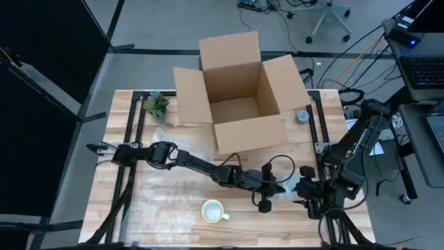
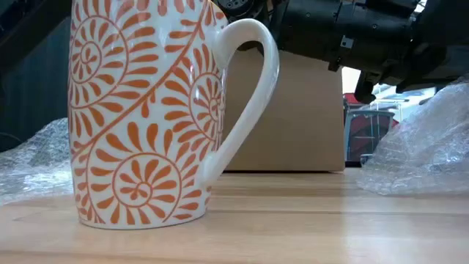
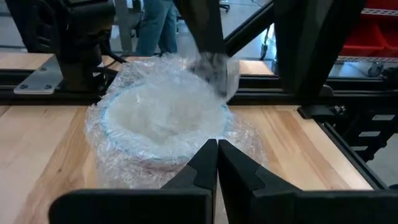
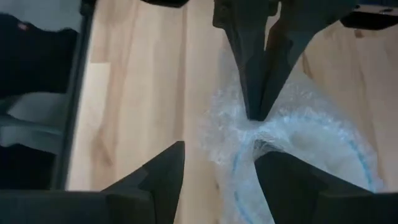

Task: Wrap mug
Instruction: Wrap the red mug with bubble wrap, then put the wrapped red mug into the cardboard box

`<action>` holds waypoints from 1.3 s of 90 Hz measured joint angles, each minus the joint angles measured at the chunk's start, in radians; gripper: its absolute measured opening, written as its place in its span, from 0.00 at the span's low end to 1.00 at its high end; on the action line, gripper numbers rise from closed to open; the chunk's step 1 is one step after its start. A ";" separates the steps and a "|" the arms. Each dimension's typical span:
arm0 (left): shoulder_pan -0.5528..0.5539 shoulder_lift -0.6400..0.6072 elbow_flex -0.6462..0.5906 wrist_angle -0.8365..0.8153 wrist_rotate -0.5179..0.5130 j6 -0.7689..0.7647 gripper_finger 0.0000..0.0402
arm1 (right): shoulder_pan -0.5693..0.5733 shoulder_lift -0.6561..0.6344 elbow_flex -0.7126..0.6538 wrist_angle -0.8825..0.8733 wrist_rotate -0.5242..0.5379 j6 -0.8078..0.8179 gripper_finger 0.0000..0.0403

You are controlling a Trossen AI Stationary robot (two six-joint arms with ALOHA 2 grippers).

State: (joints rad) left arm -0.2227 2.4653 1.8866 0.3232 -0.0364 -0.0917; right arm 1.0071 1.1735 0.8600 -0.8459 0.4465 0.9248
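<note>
A white mug with an orange leaf pattern (image 1: pixel 214 210) (image 2: pixel 146 110) stands upright and bare on the table near its front edge. No gripper touches it. To its right stands a blue-rimmed object wrapped in bubble wrap (image 3: pixel 161 118) (image 1: pixel 291 184), between the two grippers. My left gripper (image 3: pixel 217 146) (image 1: pixel 277 187) is shut at the wrap on the object's left side. My right gripper (image 4: pixel 221 152) (image 1: pixel 300 189) is open at its right side. One of its fingers is over the wrapped rim and the other over bare table. My left gripper's shut fingertips (image 4: pixel 255 106) meet the bubble wrap at the object's left side, where the wrap puckers (image 4: pixel 252 127) toward them. They come in low from the table's left. How many layers they hold cannot be told. My right gripper has one finger (image 3: pixel 211 50) against the wrap (image 3: pixel 219 78) at the object's far rim, with film draped over the finger's tip. Its other finger touches nothing.
An open cardboard box (image 1: pixel 239 90) stands at the far middle of the table. A green sprig (image 1: pixel 158 105) lies to the box's left and a small grey roll (image 1: pixel 303 116) to its right. More loose bubble wrap (image 2: pixel 29 158) lies left of the mug. A person's legs (image 3: pixel 155 25) show beyond the table.
</note>
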 joint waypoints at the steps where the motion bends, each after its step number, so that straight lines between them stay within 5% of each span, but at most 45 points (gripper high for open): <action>1: 0.000 0.000 0.000 0.000 0.000 0.000 0.00 | -0.001 0.002 0.000 0.000 0.000 -0.005 0.44; 73: 0.002 0.000 0.000 0.000 0.009 -0.005 0.00 | -0.055 0.078 -0.024 -0.030 -0.080 -0.005 0.44; 117: 0.004 0.000 0.000 0.000 0.007 -0.007 0.00 | -0.162 0.321 -0.072 0.024 -0.133 -0.060 0.44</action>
State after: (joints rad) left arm -0.2192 2.4657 1.8862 0.3229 -0.0292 -0.0991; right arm 0.8447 1.4947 0.7883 -0.8224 0.3140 0.8646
